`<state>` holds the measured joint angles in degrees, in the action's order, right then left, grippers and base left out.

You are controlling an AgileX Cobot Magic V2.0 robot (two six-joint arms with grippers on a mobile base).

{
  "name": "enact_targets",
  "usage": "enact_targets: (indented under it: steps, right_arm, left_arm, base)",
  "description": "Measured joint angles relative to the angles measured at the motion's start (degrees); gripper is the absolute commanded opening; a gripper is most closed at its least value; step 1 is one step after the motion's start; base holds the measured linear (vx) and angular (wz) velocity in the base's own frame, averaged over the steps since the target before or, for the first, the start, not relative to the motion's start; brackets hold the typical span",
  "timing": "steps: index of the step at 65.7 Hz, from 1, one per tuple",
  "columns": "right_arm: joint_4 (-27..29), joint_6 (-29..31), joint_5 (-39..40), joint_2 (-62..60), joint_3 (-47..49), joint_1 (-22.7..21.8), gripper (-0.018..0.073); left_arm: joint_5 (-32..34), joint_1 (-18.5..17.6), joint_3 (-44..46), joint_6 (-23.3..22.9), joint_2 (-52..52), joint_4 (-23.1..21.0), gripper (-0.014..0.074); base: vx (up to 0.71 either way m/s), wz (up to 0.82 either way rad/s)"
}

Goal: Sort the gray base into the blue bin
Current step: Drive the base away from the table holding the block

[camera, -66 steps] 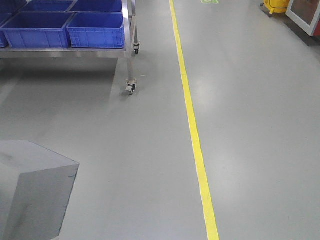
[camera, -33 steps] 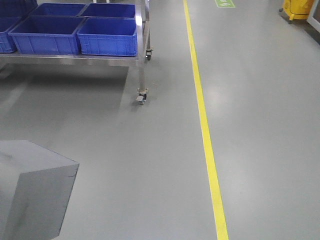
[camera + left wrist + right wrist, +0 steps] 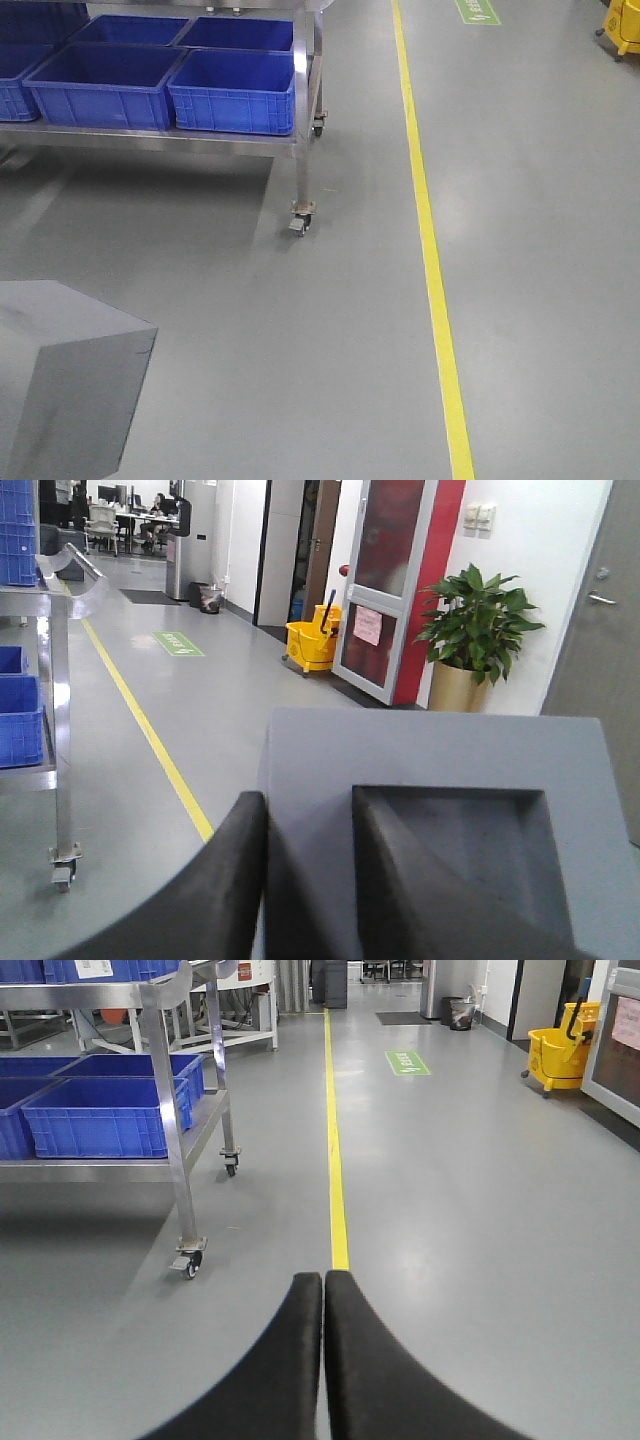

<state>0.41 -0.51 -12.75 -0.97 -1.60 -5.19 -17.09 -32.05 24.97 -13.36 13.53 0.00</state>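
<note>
Base [image 3: 430, 750], one, gray, in left hand [image 3: 305, 808]

Left pincer [image 3: 305, 815] clamped, right pincer [image 3: 323, 1280] closed.

A steel rack [image 3: 304, 110] on caster wheels [image 3: 300, 222] stands at the far left of the gray floor [image 3: 200, 290]. A yellow line [image 3: 432, 260] runs from near to far, just right of the rack. In the left wrist view, a yellow mop bucket [image 3: 312, 645] sits beside a red-framed glass door [image 3: 398, 575], with a potted plant [image 3: 478, 620] to its right. A green floor sign [image 3: 407, 1062] lies far off, right of the line.
</note>
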Motion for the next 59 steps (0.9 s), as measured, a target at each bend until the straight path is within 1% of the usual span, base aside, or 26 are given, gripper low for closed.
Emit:
enact_targets:
  steps: [31, 44, 59]
  right_arm:
    - [0.0, 0.0, 0.0, 0.0, 0.0, 0.0, -0.0005]
    - [0.0, 0.0, 0.0, 0.0, 0.0, 0.0, -0.0005]
    - [0.0, 0.0, 0.0, 0.0, 0.0, 0.0, -0.0005]
  left_arm:
    - [0.0, 0.0, 0.0, 0.0, 0.0, 0.0, -0.0006]
    - [0.0, 0.0, 0.0, 0.0, 0.0, 0.0, -0.0006]
    - [0.0, 0.0, 0.0, 0.0, 0.0, 0.0, -0.0006]
  base:
    - [0.35, 0.08]
    - [0.30, 0.43]
    - [0.27, 0.71]
